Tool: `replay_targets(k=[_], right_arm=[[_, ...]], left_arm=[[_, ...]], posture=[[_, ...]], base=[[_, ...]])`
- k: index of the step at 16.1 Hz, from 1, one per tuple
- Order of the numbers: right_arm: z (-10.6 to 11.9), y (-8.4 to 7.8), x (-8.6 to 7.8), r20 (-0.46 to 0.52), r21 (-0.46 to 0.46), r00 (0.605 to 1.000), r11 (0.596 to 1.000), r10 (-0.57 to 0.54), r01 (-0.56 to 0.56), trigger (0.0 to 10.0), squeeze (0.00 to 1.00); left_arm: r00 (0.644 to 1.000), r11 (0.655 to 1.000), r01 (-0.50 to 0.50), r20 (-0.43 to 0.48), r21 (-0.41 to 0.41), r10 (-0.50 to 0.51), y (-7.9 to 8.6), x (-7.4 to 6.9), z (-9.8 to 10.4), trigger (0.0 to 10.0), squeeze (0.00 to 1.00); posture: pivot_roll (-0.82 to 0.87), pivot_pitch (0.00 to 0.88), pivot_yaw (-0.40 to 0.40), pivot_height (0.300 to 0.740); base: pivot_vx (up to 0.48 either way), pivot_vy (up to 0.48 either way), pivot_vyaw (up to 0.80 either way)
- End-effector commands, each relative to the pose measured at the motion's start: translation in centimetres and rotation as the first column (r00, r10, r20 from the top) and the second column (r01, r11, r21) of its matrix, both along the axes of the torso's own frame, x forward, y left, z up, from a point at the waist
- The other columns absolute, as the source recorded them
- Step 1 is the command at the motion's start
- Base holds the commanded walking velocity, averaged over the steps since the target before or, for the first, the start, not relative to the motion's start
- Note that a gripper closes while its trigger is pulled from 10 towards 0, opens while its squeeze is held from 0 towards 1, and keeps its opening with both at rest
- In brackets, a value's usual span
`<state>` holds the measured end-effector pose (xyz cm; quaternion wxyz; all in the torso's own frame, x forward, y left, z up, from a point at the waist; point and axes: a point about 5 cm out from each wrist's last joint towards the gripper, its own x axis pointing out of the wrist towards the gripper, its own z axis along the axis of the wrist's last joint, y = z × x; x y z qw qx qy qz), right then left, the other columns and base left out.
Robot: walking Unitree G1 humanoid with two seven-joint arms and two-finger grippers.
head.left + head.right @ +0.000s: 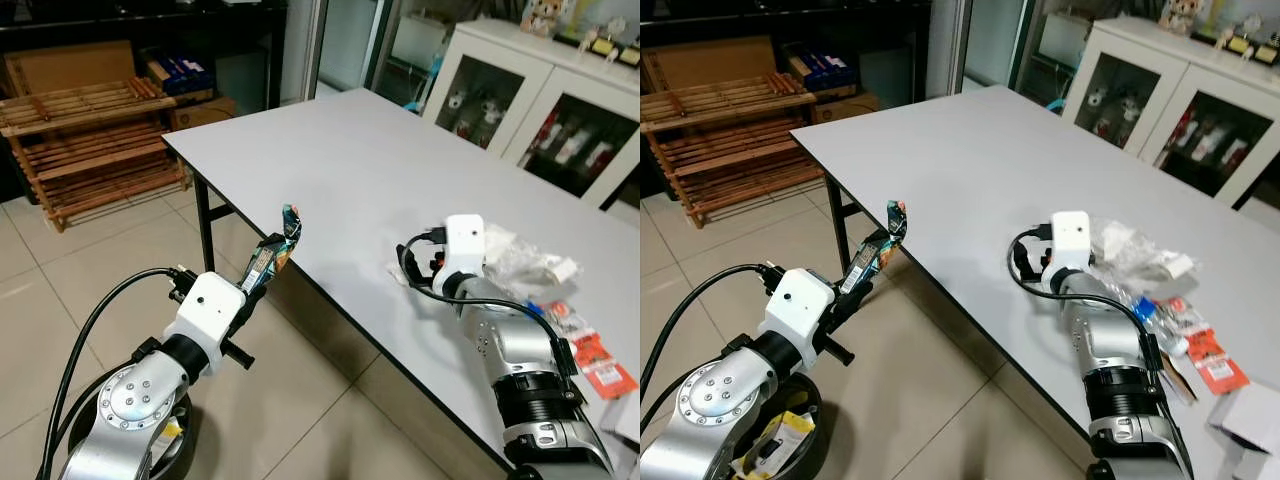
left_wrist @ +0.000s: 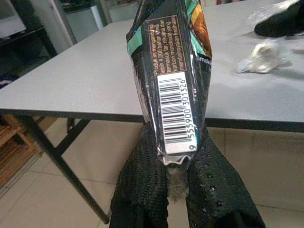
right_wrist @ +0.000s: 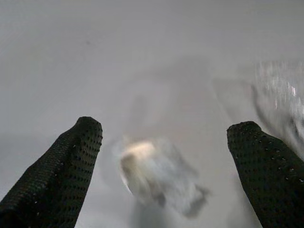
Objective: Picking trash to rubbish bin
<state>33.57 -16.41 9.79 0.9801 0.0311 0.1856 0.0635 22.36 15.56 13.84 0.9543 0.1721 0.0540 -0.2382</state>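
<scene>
Wrapper (image 2: 173,90), barcode "555900 301326", Malay print possibly, in left end effector (image 2: 176,183).

A large matte grey rectangular table (image 1: 400,170) on thin black metal legs (image 1: 204,232) stands on a floor of pale beige glossy tiles (image 1: 90,270). To the robot's left, a slatted brown wooden rack (image 1: 95,150) sits on the floor before a dark shelving unit (image 1: 140,30) holding a flat cardboard box (image 1: 70,65). Beyond the table stands a white cabinet with glass doors (image 1: 530,105), beside a glazed, metal-framed doorway (image 1: 350,45).

Spread end effector (image 3: 164,142), crumpled wrapper (image 3: 152,175), table (image 3: 118,47)
</scene>
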Motion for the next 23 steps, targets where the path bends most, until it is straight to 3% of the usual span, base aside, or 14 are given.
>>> replay_targets(k=[1,3,5,7,9,12,13,14,16,17,18,19,21,23], right_arm=[[-0.3,-1.0,-0.1,-0.010,-0.001,0.999,0.999,-0.043,0.043,10.0,1.00],[-1.1,-0.5,0.0,-0.003,0.005,0.998,0.998,-0.064,0.064,10.0,1.00],[-2.1,0.4,0.0,-0.021,0.036,0.998,0.998,-0.051,0.052,10.0,0.00],[-2.9,1.7,0.0,-0.017,0.085,0.999,0.996,-0.029,0.030,10.0,0.00],[-3.5,2.7,0.1,-0.003,0.065,1.000,0.998,-0.021,0.022,10.0,0.00],[-3.4,2.7,0.3,0.037,0.070,0.999,0.997,-0.032,0.029,10.0,0.00],[-3.4,2.3,0.4,0.054,0.068,0.997,0.997,-0.047,0.044,7.0,0.00],[-3.4,2.0,0.4,0.062,0.069,0.996,0.996,-0.061,0.056,6.1,0.00],[-3.1,1.8,0.5,0.089,0.076,0.993,0.994,-0.079,0.073,6.9,0.00],[-2.7,1.6,0.6,0.127,0.077,0.987,0.993,-0.100,0.091,6.8,0.00],[-2.1,1.4,0.8,0.180,0.070,0.976,0.991,-0.125,0.114,9.5,0.24],[-1.2,1.6,1.0,0.231,0.132,0.963,0.986,-0.135,0.106,10.0,1.00],[-0.3,2.1,1.5,0.269,0.201,0.953,0.976,-0.142,0.088,10.0,1.00],[-0.2,3.0,2.1,0.254,0.203,0.959,0.976,-0.129,0.077,10.0,1.00]], left_arm=[[0.999,0.999,0.039,0.014,-0.011,-0.039,-0.6,-0.1,0.4,10.0,0.00],[0.999,0.999,0.048,0.015,-0.007,-0.048,-0.4,0.0,0.5,10.0,0.00],[0.998,0.998,0.057,0.015,-0.002,-0.057,-0.3,0.0,0.6,10.0,0.00],[0.998,0.998,0.068,0.009,0.003,-0.068,-0.2,-0.1,0.7,10.0,0.00],[0.997,0.997,0.074,0.006,0.007,-0.074,-0.1,-0.2,0.8,10.0,0.00],[0.998,0.998,0.066,0.006,0.011,-0.066,0.1,-0.3,0.9,10.0,0.00],[0.998,0.998,0.065,0.004,0.012,-0.065,0.1,-0.3,0.9,10.0,0.00],[0.998,0.998,0.064,0.003,0.010,-0.064,0.1,-0.3,0.8,10.0,0.00],[0.998,0.998,0.065,0.001,0.010,-0.065,0.1,-0.3,0.8,10.0,0.00],[0.998,0.998,0.064,0.000,0.010,-0.064,0.1,-0.4,0.8,10.0,0.00],[0.998,0.998,0.063,0.000,0.009,-0.063,0.1,-0.4,0.9,10.0,0.00],[0.998,0.998,0.060,0.001,0.011,-0.060,0.2,-0.5,0.9,10.0,0.00],[0.998,0.998,0.058,-0.001,0.011,-0.058,0.2,-0.8,1.0,10.0,0.00],[0.998,0.998,0.069,-0.011,0.014,-0.068,0.1,-1.1,1.1,10.0,0.00]], posture=[[0.09,0.003,-0.117,0.740],[0.09,0.007,-0.113,0.740],[0.10,0.016,-0.099,0.740],[0.10,0.023,-0.085,0.740],[0.11,0.028,-0.083,0.740],[0.12,0.029,-0.086,0.740],[0.12,0.029,-0.084,0.740],[0.12,0.029,-0.084,0.740],[0.12,0.032,-0.085,0.740],[0.12,0.032,-0.085,0.740],[0.13,0.038,-0.090,0.740],[0.13,0.041,-0.092,0.740],[0.14,0.049,-0.090,0.740],[0.15,0.067,-0.081,0.740]], base=[[0.000,0.000,0.00],[0.000,0.000,0.00],[0.000,0.000,0.00],[0.000,0.000,0.00],[0.000,0.000,0.00],[0.000,0.000,0.00],[0.000,0.000,0.00],[0.000,0.000,0.00],[0.000,0.000,0.00],[0.000,0.000,0.00],[0.000,0.000,0.00],[0.000,0.000,0.00],[0.000,0.000,0.00],[0.000,0.000,0.00]])
